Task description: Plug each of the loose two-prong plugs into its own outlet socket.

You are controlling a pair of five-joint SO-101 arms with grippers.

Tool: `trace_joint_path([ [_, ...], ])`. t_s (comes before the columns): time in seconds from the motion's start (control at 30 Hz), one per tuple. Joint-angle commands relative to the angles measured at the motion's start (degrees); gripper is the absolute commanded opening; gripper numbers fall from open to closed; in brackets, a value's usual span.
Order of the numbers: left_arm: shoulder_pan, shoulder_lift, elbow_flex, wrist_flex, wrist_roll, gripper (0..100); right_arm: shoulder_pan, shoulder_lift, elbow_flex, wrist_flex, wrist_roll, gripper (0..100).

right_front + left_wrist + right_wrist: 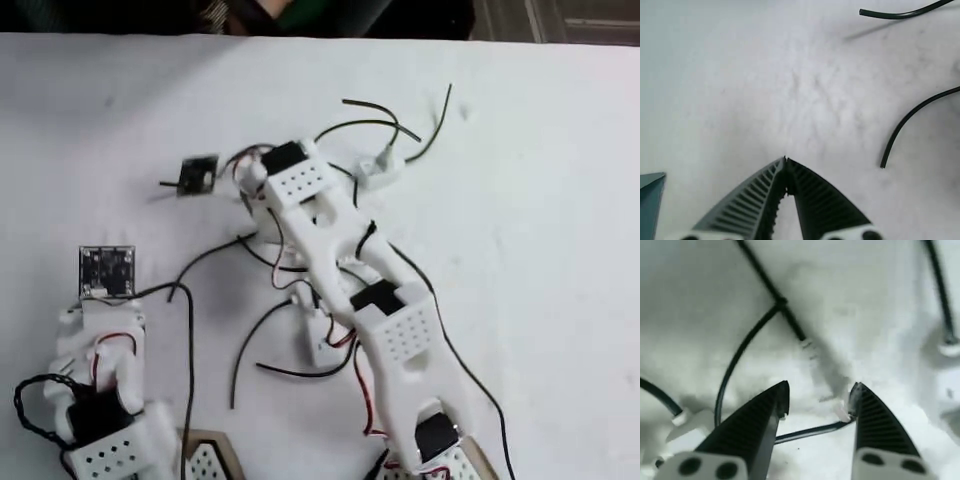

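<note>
Up the middle of the high view, the right arm (pixel 320 240) stretches over loose black wires (pixel 190 350). One white plug (pixel 380 170) lies at upper centre and a second white plug (pixel 318 342) at lower centre.

Left wrist view: the left gripper (pixel 785 161) is pinched closed on nothing, over the white table (pixel 715 75).

Right wrist view: the right gripper (pixel 820 392) is spread wide above a thin wire (pixel 805 432), with a plug body (pixel 690 422) at lower left.

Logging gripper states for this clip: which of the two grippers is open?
The right gripper: its jaws stand apart above a black cable. The left gripper has its jaws closed together over the white table.
</note>
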Motion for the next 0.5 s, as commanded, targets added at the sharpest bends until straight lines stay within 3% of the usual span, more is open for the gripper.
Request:
trace_joint_path([
  [0.0, 0.57, -0.75, -0.26, -1.32, -0.53, 2, -0.48, -2.33, 1.49, -2.68, 3.34, 19.5],
  [0.2, 0.57, -0.75, -0.26, -1.32, -0.53, 2, -0.57, -0.75, 5.10, -11.56, 5.45, 19.0],
  [0.4, 0.57, -0.75, -0.18, -1.32, -0.53, 2, 0.13, 3.74, 4.40, -17.71, 10.11, 1.7],
  [0.47, 0.57, -0.75, -0.18, -1.32, -0.53, 2, 0.31, 3.74, 3.08, -17.63, 9.58, 2.3],
])
